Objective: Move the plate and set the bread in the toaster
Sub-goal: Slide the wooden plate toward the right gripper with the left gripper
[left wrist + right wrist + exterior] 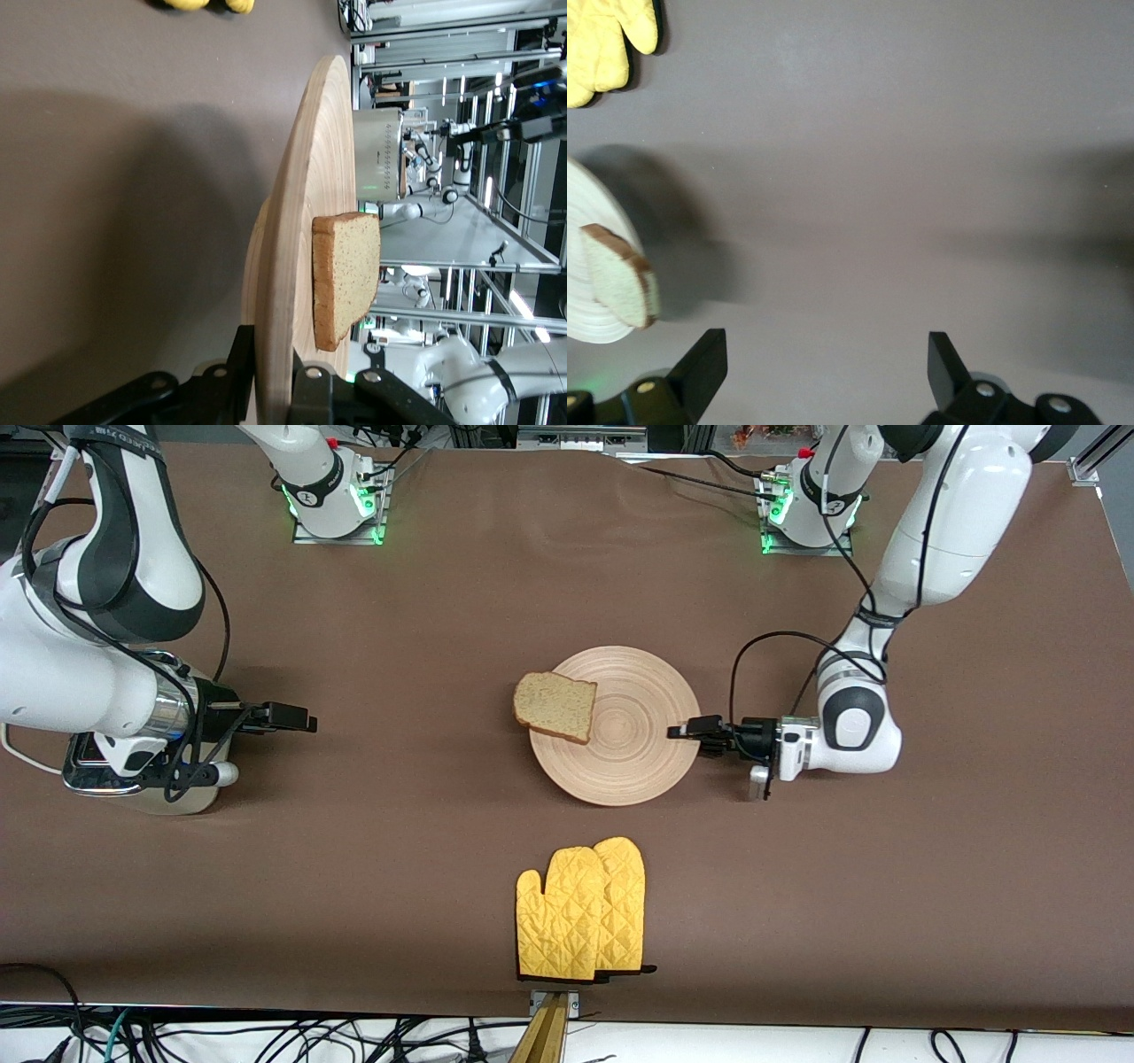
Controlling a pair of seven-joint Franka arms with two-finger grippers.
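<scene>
The plate [620, 731] is pinched at its rim by the left gripper [687, 732] mid-table, the bread [555, 705] lying flat across its opposite edge — rounded top toward the toaster [133, 779]. The right gripper [297, 717] is held spread beside the toaster.

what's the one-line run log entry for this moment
left gripper: shut on round beige wooden plate rim | brown bread slice: on plate edge | right gripper: open, over table beside cream toaster

A robotics lab: aluminium framing racks [461, 190] and loose cables [266, 1036] surround the brown table [399, 602].
</scene>
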